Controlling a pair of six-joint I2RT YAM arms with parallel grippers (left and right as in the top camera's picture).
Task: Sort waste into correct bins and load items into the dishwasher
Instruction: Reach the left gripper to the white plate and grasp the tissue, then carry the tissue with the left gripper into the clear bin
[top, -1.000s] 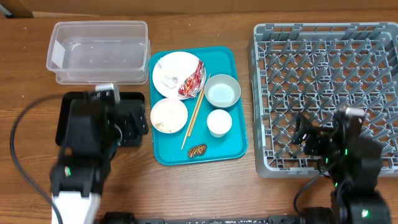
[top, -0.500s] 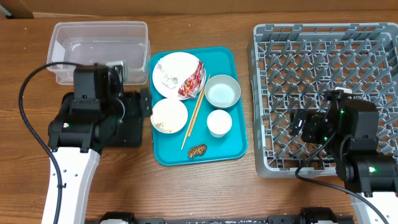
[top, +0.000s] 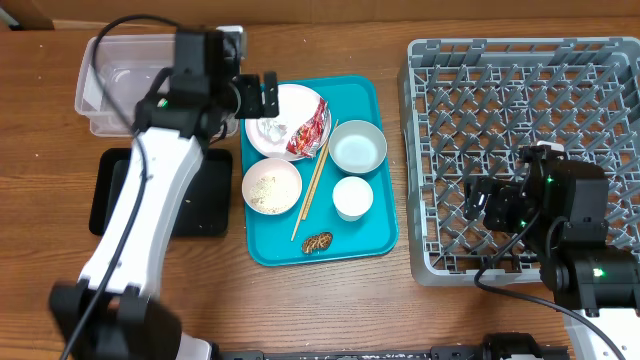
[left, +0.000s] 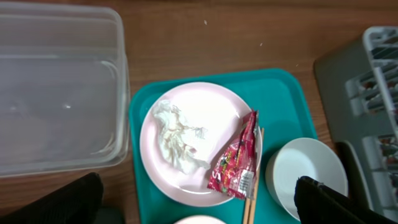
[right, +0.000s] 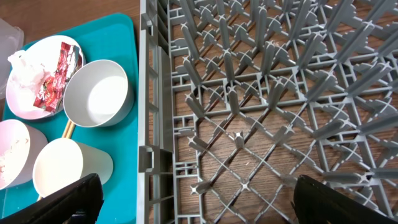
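A teal tray (top: 372, 228) holds a white plate (top: 280, 103) with a crumpled tissue (left: 177, 134) and a red wrapper (left: 236, 165), chopsticks (top: 315, 180), a white bowl (top: 358, 147), a white cup (top: 352, 196), a crumb-speckled small bowl (top: 271, 185) and a brown food scrap (top: 317, 242). My left gripper (top: 255, 97) is open and empty above the plate's left edge; in the left wrist view (left: 199, 205) its fingers straddle the plate (left: 214, 112). My right gripper (top: 485, 205) is open and empty over the left front part of the grey dish rack (top: 520, 100).
A clear plastic bin (top: 150, 70) stands at the back left, next to the tray. A black tray (top: 210, 200) lies in front of it, partly under my left arm. The rack (right: 267, 81) has upright tines. The bowl (right: 96, 93) and cup (right: 68, 168) sit close to its left wall.
My left arm has swung from over the black tray to the back and right, so its gripper is now over the white plate. The right arm has barely moved.
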